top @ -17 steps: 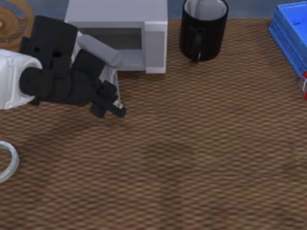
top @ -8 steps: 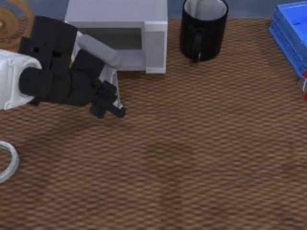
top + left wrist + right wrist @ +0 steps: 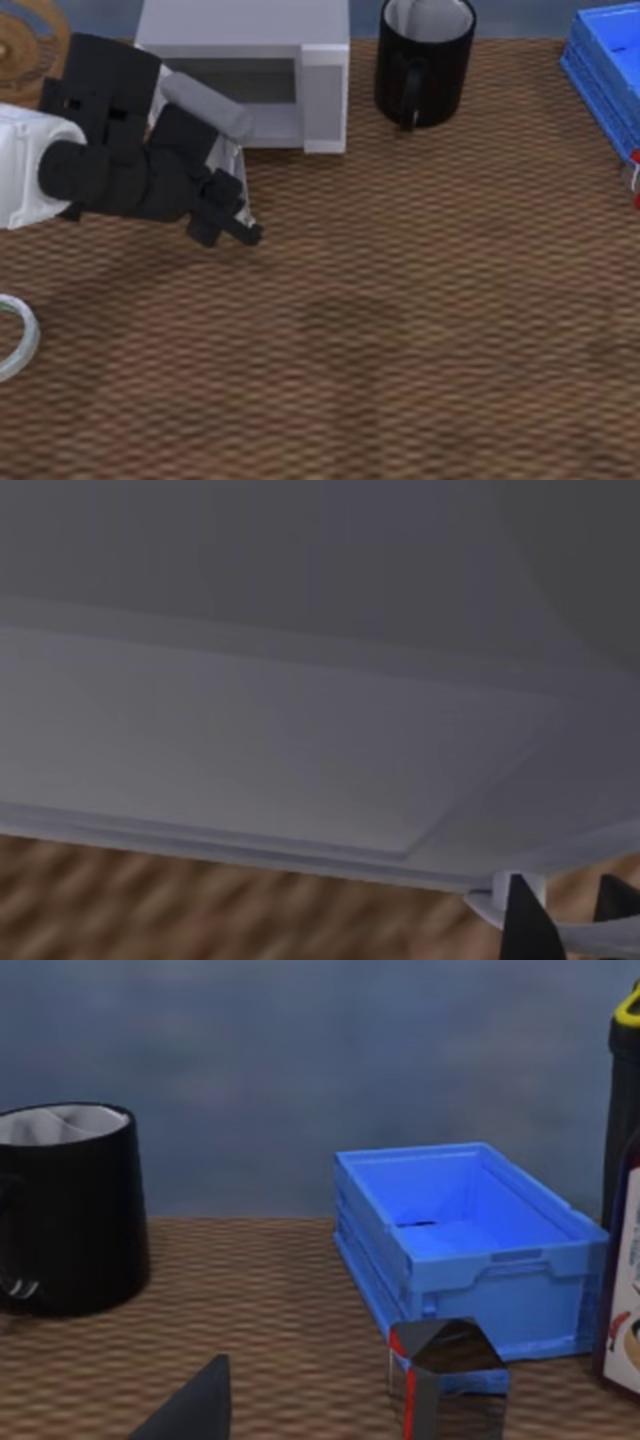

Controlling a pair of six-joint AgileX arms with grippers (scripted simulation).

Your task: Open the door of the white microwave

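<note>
The white microwave stands at the back left of the table, its grey cavity showing. Its door is swung out toward the front, mostly hidden under my left arm. In the left wrist view the door fills the picture, seen close and at a slant. My left gripper sits at the door's free edge. There its two dark fingertips are shut on the slim white handle. My right gripper is outside the top view, parked at the right, with one fingertip showing far off to the side.
A black mug stands just right of the microwave. A blue crate sits at the back right, with a dark red-striped box and a dark bottle near it. A clear tape ring lies at the left edge.
</note>
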